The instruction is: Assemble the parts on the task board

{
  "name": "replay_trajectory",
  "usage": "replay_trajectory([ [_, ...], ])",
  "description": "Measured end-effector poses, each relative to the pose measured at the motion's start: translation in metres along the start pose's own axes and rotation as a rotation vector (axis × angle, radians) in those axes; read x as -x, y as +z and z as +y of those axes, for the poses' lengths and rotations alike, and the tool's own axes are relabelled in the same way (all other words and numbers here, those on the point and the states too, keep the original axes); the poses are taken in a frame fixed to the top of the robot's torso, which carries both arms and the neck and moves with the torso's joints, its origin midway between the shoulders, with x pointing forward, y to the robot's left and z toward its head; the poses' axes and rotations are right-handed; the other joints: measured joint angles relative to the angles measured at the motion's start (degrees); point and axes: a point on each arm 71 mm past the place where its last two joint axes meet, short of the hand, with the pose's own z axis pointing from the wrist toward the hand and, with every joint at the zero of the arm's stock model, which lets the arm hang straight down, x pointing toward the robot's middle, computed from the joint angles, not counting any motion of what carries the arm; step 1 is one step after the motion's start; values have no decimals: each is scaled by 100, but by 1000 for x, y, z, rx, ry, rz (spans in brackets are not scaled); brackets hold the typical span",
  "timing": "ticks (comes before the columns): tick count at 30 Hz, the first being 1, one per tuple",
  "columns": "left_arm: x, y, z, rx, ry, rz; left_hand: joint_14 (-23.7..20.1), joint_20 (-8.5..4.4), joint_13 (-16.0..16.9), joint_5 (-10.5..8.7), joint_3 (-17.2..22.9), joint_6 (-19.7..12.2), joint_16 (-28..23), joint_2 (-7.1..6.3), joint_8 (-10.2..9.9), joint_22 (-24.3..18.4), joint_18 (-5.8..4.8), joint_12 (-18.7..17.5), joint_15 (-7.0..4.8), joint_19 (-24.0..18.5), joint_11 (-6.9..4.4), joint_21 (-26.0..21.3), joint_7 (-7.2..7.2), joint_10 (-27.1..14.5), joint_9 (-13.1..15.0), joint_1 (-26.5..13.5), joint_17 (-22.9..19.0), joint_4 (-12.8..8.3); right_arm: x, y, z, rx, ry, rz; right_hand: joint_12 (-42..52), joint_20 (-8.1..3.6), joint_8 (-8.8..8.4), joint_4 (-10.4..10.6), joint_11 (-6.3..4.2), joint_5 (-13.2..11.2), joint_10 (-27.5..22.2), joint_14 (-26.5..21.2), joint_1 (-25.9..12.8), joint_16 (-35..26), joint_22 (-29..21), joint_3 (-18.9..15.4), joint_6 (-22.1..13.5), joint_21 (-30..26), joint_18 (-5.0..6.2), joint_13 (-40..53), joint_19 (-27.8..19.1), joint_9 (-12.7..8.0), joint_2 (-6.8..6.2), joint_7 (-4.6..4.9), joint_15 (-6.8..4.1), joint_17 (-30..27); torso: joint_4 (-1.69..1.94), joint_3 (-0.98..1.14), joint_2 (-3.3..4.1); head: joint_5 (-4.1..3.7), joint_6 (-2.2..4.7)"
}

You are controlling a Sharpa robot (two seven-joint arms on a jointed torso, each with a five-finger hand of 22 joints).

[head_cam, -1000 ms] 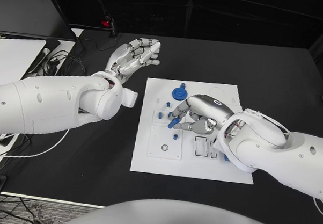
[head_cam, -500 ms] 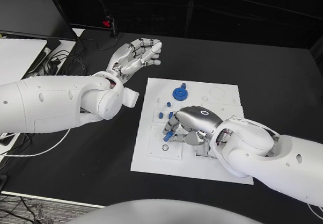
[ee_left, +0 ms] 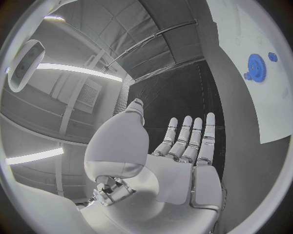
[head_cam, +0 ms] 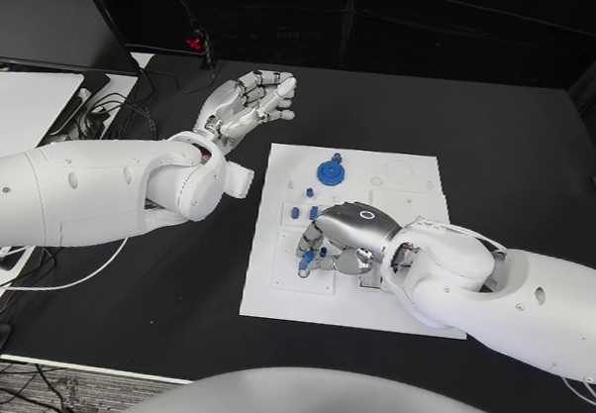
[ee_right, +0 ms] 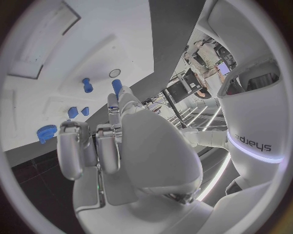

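Fingertips [ee_right: 116, 87] of the right hand [head_cam: 341, 233] pinch a small blue part [head_cam: 307, 259], palm turned down over the task board [head_cam: 352, 307] at mid-frame. Just above lies the blue gear [head_cam: 330, 174]. Upper left, the left hand [head_cam: 247, 105] hangs flat over the black table [head_cam: 507, 129], fingers straight, slightly apart, holding nothing.

Right robot hand [head_cam: 335, 238] moved toward near-left part of task board [head_cam: 422, 319], now further from blue gear [head_cam: 330, 174], over small square plate w/ ring. Blue peg [head_cam: 307, 259] carried along in fingertips, now lower over that plate, tip pointing down. Arm covers more of board's right side.
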Motion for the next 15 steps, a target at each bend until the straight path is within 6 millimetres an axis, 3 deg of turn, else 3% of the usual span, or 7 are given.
replay_trajectory([
  [15, 1, 0, 0, 0, 0, -1, 0, 0, -5, 18, 0, 0, 0, 0, 0, -5, 0, 22, 0, 0, -8, 0, 0, -8, -5, 0, -12, 0, -4, 3, 2, 6, -13, 32, -17, 0, -9, -1, 0, 12, 0, 0, 0, -3, 0, -1, -1, -24, 0, 1, 0, -13, -1, 2, 0, 0, 1, 1, -2, -22, 0],
])
